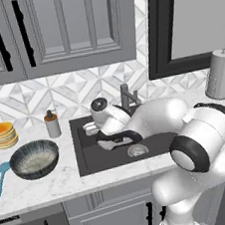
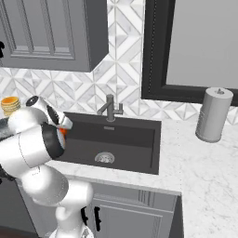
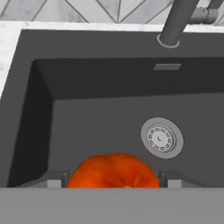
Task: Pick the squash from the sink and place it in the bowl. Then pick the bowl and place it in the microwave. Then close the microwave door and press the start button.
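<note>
Closed claw (image 3: 113, 183) holds the squash (image 3: 113, 170) above the sink (image 3: 87, 113) floor; keep its 2 fingers closed while carrying it to the bowl.

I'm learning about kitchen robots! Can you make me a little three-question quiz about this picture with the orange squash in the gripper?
1. True or false: the squash lies on the counter beside the bowl.
2. What is the gripper doing? A) holding the bowl B) closed, its fingertips holding the squash C) pressing a button
3. Fill in: the round metal drain sits in the floor of the ____.

Key
1. False: it is held in the gripper above the sink floor, while the bowl stands on the counter to the sink's left.
2. B
3. sink
</note>
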